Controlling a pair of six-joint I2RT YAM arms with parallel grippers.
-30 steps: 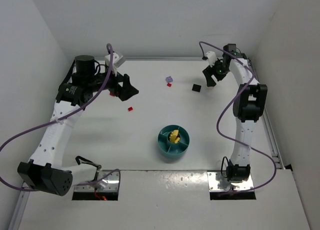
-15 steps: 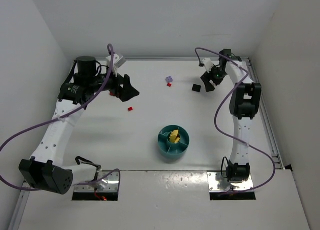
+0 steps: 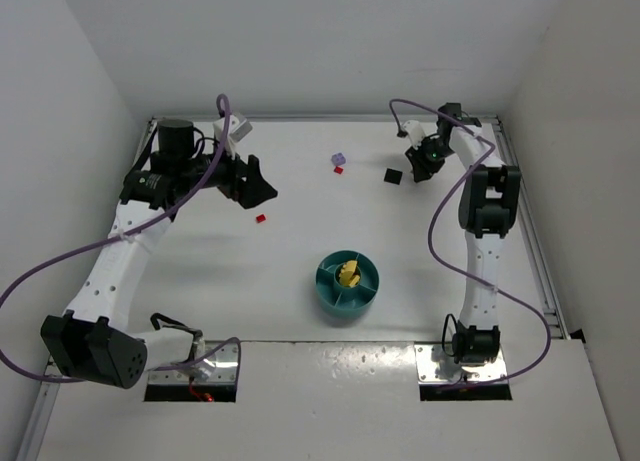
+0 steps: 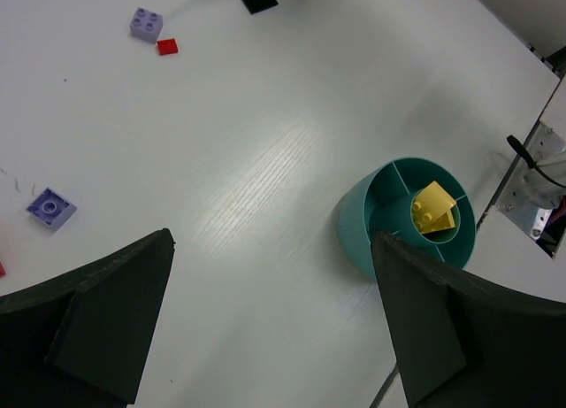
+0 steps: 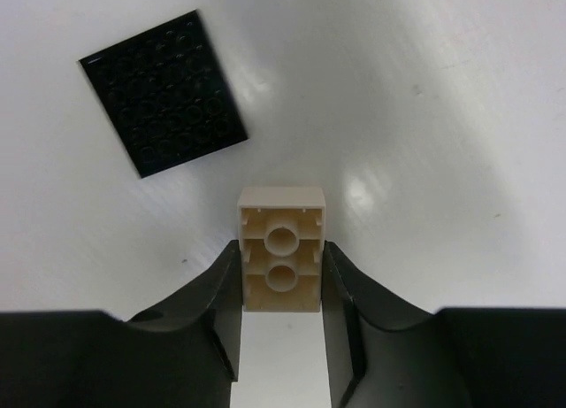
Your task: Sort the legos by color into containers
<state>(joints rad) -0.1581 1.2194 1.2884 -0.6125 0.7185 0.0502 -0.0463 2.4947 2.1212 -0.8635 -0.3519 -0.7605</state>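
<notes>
One tan brick (image 5: 282, 249) is in hand at the far right of the desk (image 3: 300, 231). The right gripper (image 5: 282, 259) has its jaws pressed against the brick's two long sides, and the hollow underside faces the wrist camera. Whether the brick is clear of the surface cannot be told. A black plate (image 5: 164, 91) lies flat just beside it, apart from both jaws.

The left gripper (image 4: 272, 240) hangs over the left half of the desk with its jaws spread wide and nothing between them.

The teal dish (image 3: 325, 286) sits near the middle front, well apart from the right gripper. It holds a yellow brick (image 4: 433, 209), apparently in the centre well. The wedge sections in view look bare.

Loose pieces noted:
- a lilac brick (image 4: 147, 22) with a small red piece (image 4: 166, 46) just beside it
- a second lilac brick (image 4: 50, 207)
- another red piece (image 3: 261, 218) on the left

Judgement: the step is the pick-up of the tan brick, and the sort is at an early stage. The next move calls for a straight lift that does not drag the black plate. After that comes a long carry back to the dish and a release over an unoccupied wedge, not onto the yellow.
</notes>
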